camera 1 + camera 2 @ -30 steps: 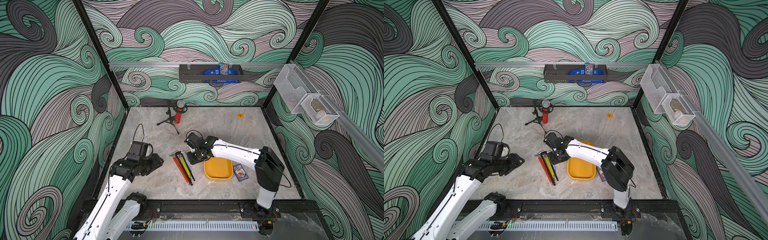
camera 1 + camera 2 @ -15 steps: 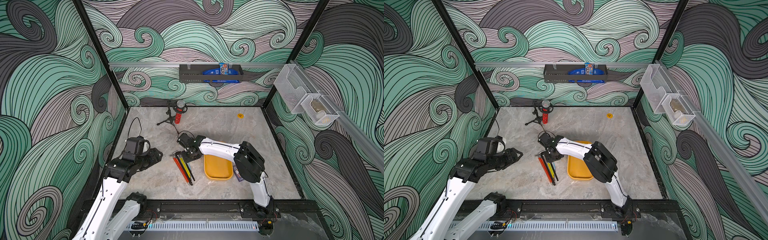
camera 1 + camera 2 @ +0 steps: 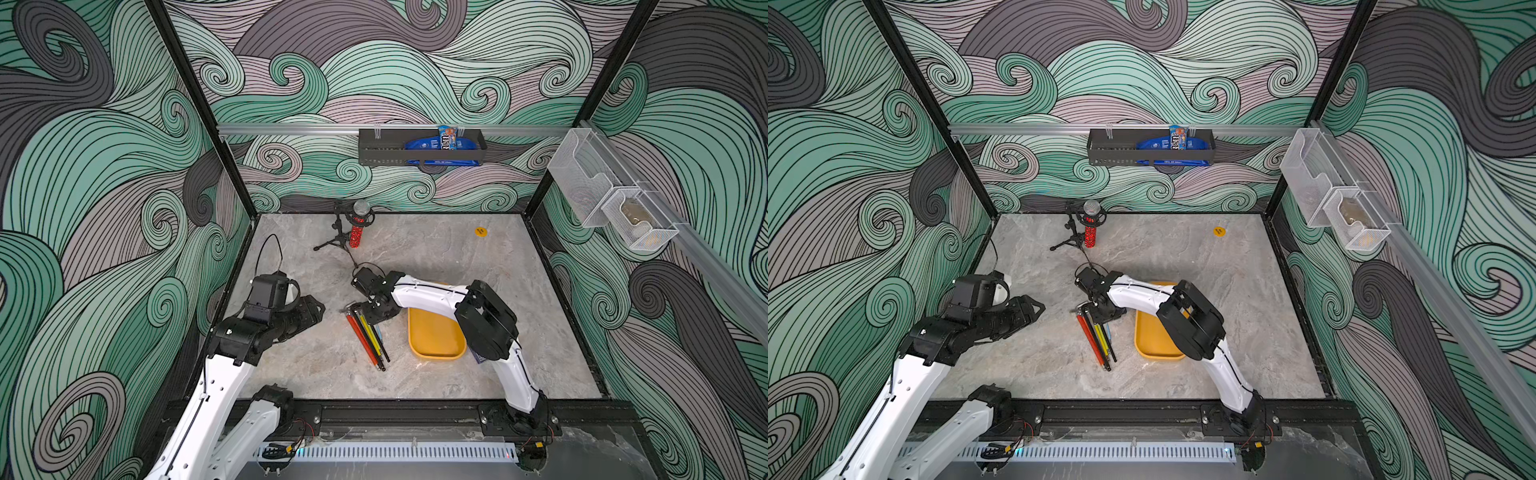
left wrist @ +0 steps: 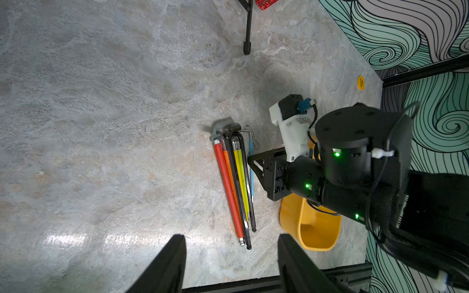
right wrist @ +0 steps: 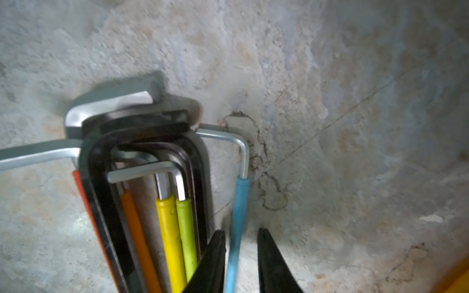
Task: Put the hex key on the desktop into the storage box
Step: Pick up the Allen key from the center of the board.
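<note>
Yellow storage box [image 3: 434, 343] — one; five colour-sleeved hex keys [image 4: 241, 182].

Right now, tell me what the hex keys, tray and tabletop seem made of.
Hex keys: bare bends gleam silver or glossy black, so likely steel; the coloured shafts look like smooth plastic sleeves.
Tray: matte yellow-orange with rounded moulded corners, probably plastic.
Tabletop: grey veined, glossy reflections; stone or a marble-look laminate.

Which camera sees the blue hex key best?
The right wrist view: the blue hex key sits close up inside the open right gripper. The left wrist view shows it thin and partly hidden; both top views, a sliver.
</note>
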Robot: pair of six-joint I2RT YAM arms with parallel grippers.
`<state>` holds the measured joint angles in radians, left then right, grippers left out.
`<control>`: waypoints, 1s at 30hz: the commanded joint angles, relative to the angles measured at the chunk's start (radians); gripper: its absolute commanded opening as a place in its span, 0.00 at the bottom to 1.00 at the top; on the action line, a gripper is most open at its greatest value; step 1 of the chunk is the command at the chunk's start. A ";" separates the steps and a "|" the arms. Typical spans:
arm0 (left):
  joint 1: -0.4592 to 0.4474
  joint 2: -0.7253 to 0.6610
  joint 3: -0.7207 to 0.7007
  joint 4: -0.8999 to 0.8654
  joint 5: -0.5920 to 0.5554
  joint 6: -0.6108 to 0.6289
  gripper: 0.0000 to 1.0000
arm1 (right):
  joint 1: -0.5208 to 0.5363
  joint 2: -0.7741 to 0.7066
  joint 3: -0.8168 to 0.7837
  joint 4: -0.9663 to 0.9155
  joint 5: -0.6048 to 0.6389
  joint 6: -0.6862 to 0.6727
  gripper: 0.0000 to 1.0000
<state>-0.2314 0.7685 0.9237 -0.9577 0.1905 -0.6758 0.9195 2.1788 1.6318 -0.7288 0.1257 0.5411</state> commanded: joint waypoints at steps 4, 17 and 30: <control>-0.002 -0.003 0.037 -0.019 -0.019 0.019 0.61 | -0.005 0.036 0.004 -0.012 0.036 0.026 0.20; -0.003 0.000 0.035 -0.018 -0.020 0.021 0.61 | -0.024 0.024 0.008 -0.015 0.053 0.067 0.00; -0.003 0.001 0.026 -0.022 -0.026 0.023 0.62 | -0.041 -0.123 0.131 -0.075 0.046 0.090 0.00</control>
<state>-0.2314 0.7685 0.9237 -0.9581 0.1814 -0.6708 0.8856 2.1342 1.7428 -0.7601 0.1673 0.6125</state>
